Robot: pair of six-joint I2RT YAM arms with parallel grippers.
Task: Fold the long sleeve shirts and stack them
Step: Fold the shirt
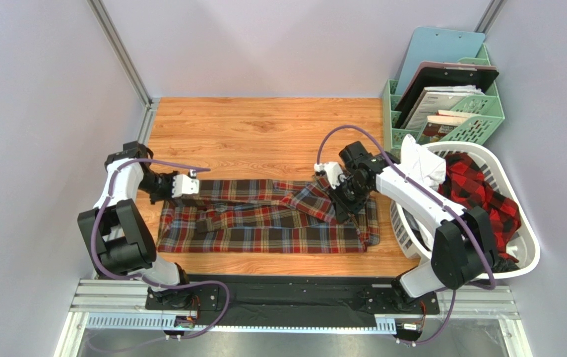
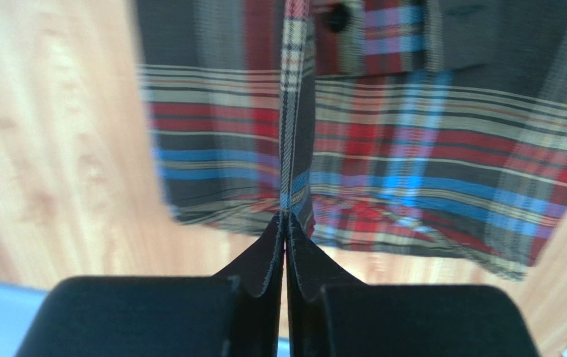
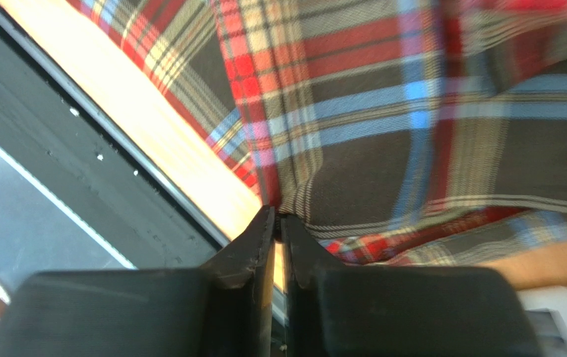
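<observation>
The dark brown-olive tartan shirt (image 1: 264, 223) lies across the near half of the wooden table, partly folded lengthwise. My left gripper (image 1: 198, 184) is shut on the shirt's upper left edge; in the left wrist view a thin fold of cloth (image 2: 294, 149) runs up from its closed fingertips (image 2: 287, 217). My right gripper (image 1: 346, 197) is shut on the shirt's right part, lifting a flap (image 1: 312, 197); in the right wrist view the cloth (image 3: 383, 149) hangs from its closed tips (image 3: 279, 216). The red-and-black check shirt (image 1: 480, 190) lies in the white basket.
The white laundry basket (image 1: 521, 256) stands at the right edge of the table, with a white cloth (image 1: 422, 165) at its far rim. A green rack (image 1: 487, 119) with boards and books stands at the back right. Grey walls close in on the left and back.
</observation>
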